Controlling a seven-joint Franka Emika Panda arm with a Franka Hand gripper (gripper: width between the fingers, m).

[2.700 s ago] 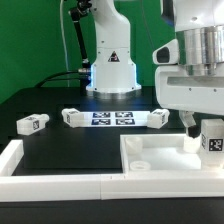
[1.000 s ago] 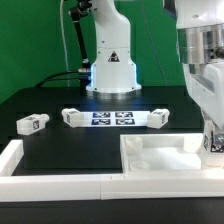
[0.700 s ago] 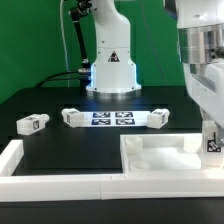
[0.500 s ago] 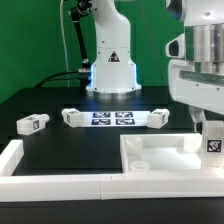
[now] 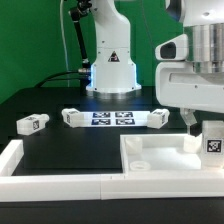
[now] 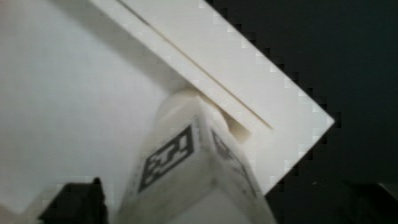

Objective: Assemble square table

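Bright, even light is filling the exterior view: the black desk [image 5: 60,150] is swallowing it, and the white tabletop [image 5: 172,160] is washing out, with only faint shadows lying under its rim. A blue glow is shining on the arm base [image 5: 93,72]. The wrist view is coming through soft and grainy, the leg [image 6: 187,160] blurring.
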